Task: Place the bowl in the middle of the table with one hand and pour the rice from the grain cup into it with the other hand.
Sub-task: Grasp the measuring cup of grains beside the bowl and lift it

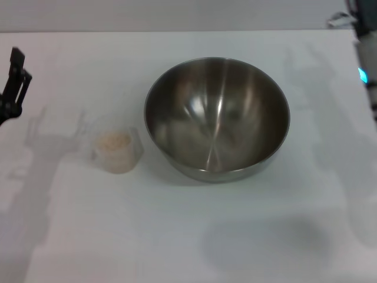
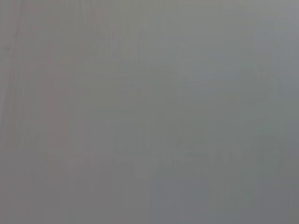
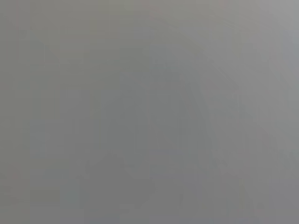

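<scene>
Plain white matte table [image 1: 194, 236] filling the head view, crossed by faint grey shadows. Near its middle, upright and resting on the surface, a large round stainless-steel bowl [image 1: 217, 118], shiny brushed interior bare of grain. Just beside that bowl on the robot's left, apart from it by a narrow strip of white, a small transparent plastic grain cup [image 1: 118, 151], standing upright and partly filled with pale beige rice [image 1: 113, 142]. At the far left edge of the head view, well apart from the cup and raised near the table's border, the dark left gripper [image 1: 13, 79], gripping nothing; its fingers stand apart. At the upper right edge, only a dark sliver of the right arm [image 1: 366, 59] with a small cyan light, far from the bowl; its gripper partly in sight. Both wrist views: nothing but a blank, even grey field.
</scene>
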Tool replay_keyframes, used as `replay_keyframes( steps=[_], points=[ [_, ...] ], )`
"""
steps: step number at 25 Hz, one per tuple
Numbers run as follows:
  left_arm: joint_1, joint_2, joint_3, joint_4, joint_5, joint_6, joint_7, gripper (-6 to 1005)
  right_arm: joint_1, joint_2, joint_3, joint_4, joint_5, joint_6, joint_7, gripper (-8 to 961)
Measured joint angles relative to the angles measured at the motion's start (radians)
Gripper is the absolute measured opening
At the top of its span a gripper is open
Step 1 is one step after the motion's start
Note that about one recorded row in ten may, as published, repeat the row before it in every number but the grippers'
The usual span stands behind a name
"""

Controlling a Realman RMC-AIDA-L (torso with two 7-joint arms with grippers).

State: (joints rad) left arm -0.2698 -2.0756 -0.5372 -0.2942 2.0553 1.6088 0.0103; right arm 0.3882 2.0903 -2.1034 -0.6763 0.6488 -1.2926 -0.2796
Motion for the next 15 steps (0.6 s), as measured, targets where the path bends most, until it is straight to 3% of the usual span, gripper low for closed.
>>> replay_keyframes(
  steps=[2, 6, 15],
  points=[
    [0.036, -0.002, 0.009, -0.02, 0.0, 0.004, 0.032, 739, 0.006, 0.0, 0.001, 0.123, 0.002, -0.13, 0.111, 481],
    [0.092, -0.003, 0.054, -0.047, 0.0, -0.003, 0.087, 737, 0.002, -0.004, 0.049, 0.285, 0.011, -0.216, 0.274, 481],
    [0.196, -0.004, 0.18, -0.106, -0.008, -0.1, 0.118, 733, 0.007, -0.01, 0.099, 0.364, 0.011, -0.237, 0.297, 481]
  ],
)
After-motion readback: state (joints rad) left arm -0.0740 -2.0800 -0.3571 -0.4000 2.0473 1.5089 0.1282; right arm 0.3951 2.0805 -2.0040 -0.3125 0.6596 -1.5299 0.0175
